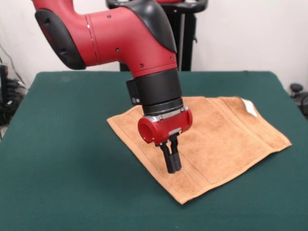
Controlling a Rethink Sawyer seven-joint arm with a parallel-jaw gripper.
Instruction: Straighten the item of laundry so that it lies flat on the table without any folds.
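The tan-orange towel [216,139] lies spread on the dark green table [62,159], right of centre, turned at an angle. A woven border band runs near its near-left end and another near its far-right end. A small white tag [250,107] sits at its far right corner. The towel looks flat, with a faint crease line across its middle. My gripper [171,168] hangs from the red arm over the towel's left part, its black fingers close together with nothing between them, tips just above or at the cloth.
The robot's black pedestal [185,43] stands behind the table's far edge. A dark object [298,94] sits off the table at the right edge, and cables [7,96] hang at the left.
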